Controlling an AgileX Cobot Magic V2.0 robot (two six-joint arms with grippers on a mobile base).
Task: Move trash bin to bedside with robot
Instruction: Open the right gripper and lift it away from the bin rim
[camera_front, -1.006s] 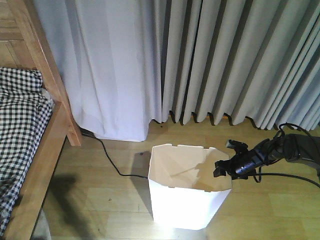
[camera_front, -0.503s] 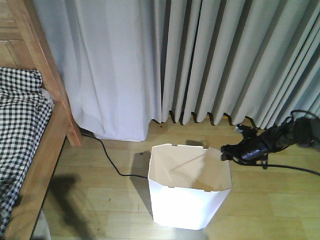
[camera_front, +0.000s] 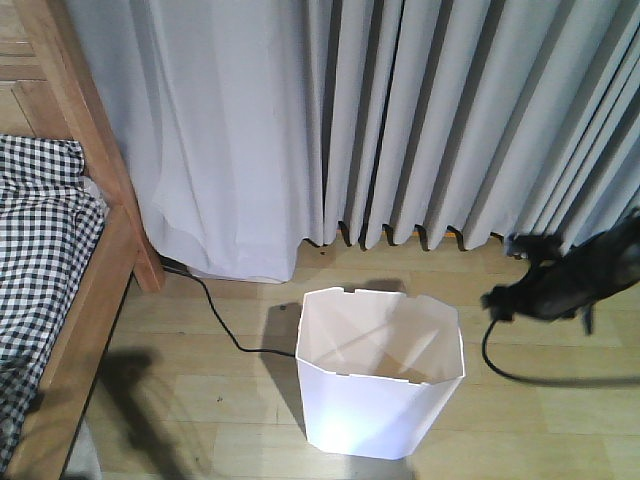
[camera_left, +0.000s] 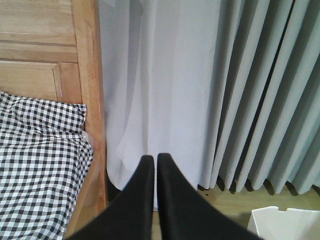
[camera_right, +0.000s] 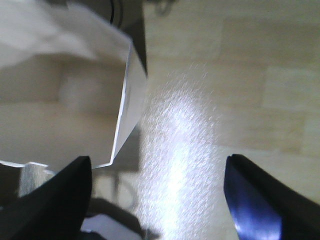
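Note:
The white trash bin (camera_front: 380, 410) stands upright on the wooden floor, right of the bedside. The bedside is a light-brown wooden bed frame (camera_front: 95, 290) with black-and-white checked bedding (camera_front: 35, 250). My right gripper (camera_front: 505, 298) hovers blurred to the right of the bin, apart from its rim. In the right wrist view that gripper (camera_right: 157, 165) is open, with the bin's corner (camera_right: 127, 100) at upper left and bare floor between the fingers. My left gripper (camera_left: 155, 159) is shut on nothing, aimed at the curtain beside the bed frame (camera_left: 92, 100). A corner of the bin (camera_left: 287, 225) shows at lower right.
Grey curtains (camera_front: 450, 120) and a white sheer curtain (camera_front: 220, 130) hang behind the bin. A black cable (camera_front: 225, 330) runs across the floor from under the curtain toward the bin. Another black cable (camera_front: 540, 378) hangs in a loop from my right arm.
My right gripper has let go of the bin's right rim and pulled away to the right and up. The bin has stayed in place.

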